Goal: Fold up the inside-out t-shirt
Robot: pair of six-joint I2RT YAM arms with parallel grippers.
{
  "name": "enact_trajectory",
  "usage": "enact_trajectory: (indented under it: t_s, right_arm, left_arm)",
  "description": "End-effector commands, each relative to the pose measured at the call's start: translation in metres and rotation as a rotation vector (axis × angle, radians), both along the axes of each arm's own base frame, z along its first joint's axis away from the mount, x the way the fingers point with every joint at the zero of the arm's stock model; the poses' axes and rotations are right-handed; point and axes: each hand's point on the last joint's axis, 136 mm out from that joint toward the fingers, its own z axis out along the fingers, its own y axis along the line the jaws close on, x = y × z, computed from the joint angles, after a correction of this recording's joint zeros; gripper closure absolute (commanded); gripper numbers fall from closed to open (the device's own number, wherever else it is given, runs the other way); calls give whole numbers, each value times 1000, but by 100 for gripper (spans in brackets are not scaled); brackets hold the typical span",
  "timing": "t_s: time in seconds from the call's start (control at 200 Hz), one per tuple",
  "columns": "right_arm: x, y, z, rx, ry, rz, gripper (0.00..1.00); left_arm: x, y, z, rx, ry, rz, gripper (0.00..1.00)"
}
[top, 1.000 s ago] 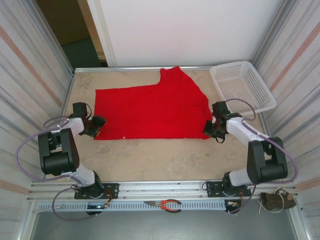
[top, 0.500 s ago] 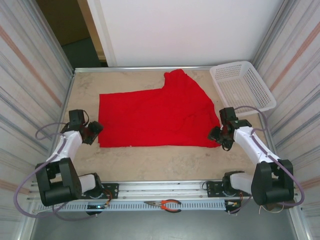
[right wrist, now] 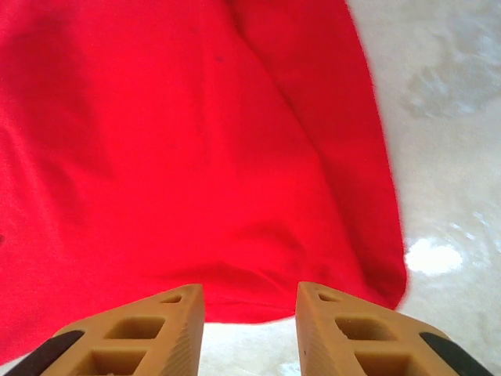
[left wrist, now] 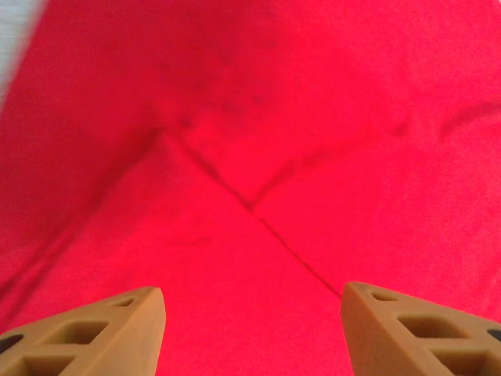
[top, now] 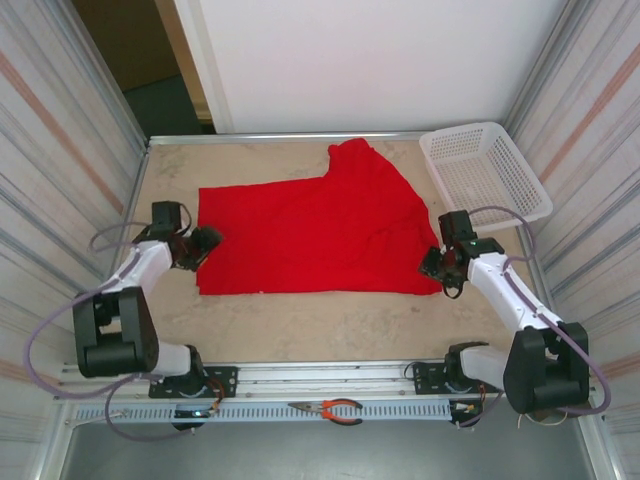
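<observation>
Shirt (top: 310,230): red, spread flat on the bench (top: 330,325).
Left gripper (left wrist: 252,301): wide, empty, over the shirt's left edge.
Right gripper (right wrist: 249,294): narrow gap, empty, at the near right corner.
Risk: pinching one layer only, or lifting unevenly, would likely skew the fold.
Basket (top: 485,170): white, far right, nothing seen inside.

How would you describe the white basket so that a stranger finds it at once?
Look at the sandy table, then its far right corner, right of the red t-shirt. The basket stands there: the only white plastic lattice thing.
</observation>
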Motion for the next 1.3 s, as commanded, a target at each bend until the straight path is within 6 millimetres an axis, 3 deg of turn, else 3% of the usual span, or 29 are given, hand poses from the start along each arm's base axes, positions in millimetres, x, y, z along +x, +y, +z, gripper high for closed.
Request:
enact_trajectory:
  t_s: [0.0,0.18,0.421,0.586,0.691,0.792,0.922,1.037,1.137,1.293]
  right_arm:
    - [10,11,-9,45,3,-23,65]
    - [7,3,-42,44,72,-103,60]
    - [-37,-24,-77,14,210,-270,57]
    - [-64,-28,-75,28,213,-379,56]
    - [-72,-29,-58,43,166,-427,56]
    - [-56,-25,-19,46,7,-383,55]
    - [-15,-4,32,58,-129,-199,54]
    - [24,33,43,5,-94,60,48]
    - [51,65,33,-62,-33,262,47]
    - [67,118,15,-131,37,451,56]
  left_arm:
    - [14,-14,-4,-18,-5,-35,38]
    - [4,-11,-42,-44,104,19,38]
    - [-41,13,-62,26,185,132,38]
    - [-79,27,-69,65,218,203,38]
    - [-90,31,-64,57,186,213,38]
    - [-76,29,-37,56,81,164,37]
    - [-52,30,4,96,-14,79,36]
    - [-40,45,21,151,-9,79,36]
    - [-32,58,22,136,6,108,36]
    - [-26,70,16,152,41,126,37]
